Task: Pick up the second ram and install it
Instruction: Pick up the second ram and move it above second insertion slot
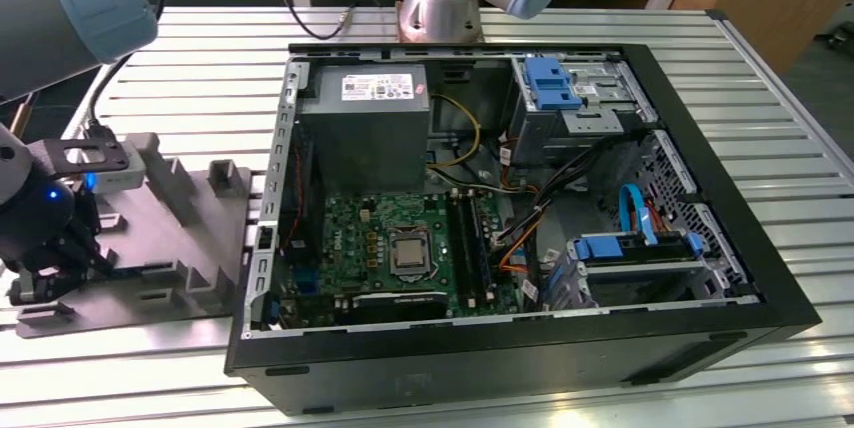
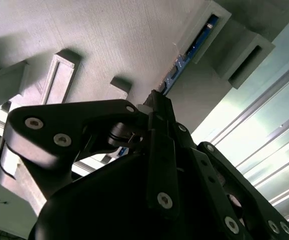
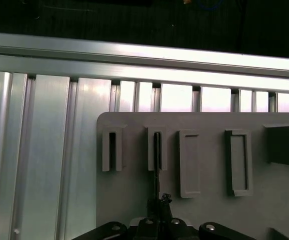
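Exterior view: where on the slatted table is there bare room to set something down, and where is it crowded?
Bare slats lie between the computer case and the table edge at the exterior view's right, and between the grey fixture plate and the near edge. Crowded: the plate, with the pincer over it, and the cables behind the case.

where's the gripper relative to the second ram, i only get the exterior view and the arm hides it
observer: the first wrist view has the gripper closed on one end of the second ram
operator: is it out of the fixture yet
observer: no, it stands on edge in a holder slot of the grey fixture plate
operator: any marking to confirm it's the stick
observer: the second wrist view shows a blue edge along it
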`<state>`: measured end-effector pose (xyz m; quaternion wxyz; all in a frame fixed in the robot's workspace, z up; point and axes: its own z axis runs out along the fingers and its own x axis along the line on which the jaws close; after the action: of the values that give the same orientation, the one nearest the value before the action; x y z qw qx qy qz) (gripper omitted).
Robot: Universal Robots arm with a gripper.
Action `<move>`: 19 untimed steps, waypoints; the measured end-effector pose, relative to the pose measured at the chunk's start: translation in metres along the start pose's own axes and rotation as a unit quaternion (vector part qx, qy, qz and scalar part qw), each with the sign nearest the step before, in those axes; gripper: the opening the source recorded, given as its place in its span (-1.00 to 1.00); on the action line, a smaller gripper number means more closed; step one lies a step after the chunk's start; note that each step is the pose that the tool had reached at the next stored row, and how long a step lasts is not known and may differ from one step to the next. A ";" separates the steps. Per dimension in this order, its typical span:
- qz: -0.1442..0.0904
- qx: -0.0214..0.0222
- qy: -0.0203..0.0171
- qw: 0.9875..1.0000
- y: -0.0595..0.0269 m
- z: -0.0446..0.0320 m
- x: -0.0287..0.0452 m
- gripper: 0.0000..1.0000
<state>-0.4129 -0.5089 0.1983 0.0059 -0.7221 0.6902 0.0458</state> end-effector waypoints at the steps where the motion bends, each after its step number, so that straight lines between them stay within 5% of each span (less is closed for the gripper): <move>1: 0.000 0.000 0.000 1.000 0.0000 0.0000 0.0000 -0.77; 8: 0.036 0.003 -0.002 0.999 -0.0002 0.0006 0.0001 -0.77; 19: 0.039 0.003 -0.002 0.999 -0.0001 0.0003 0.0000 -0.77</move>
<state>-0.4128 -0.5089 0.1980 0.0078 -0.6944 0.7181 0.0456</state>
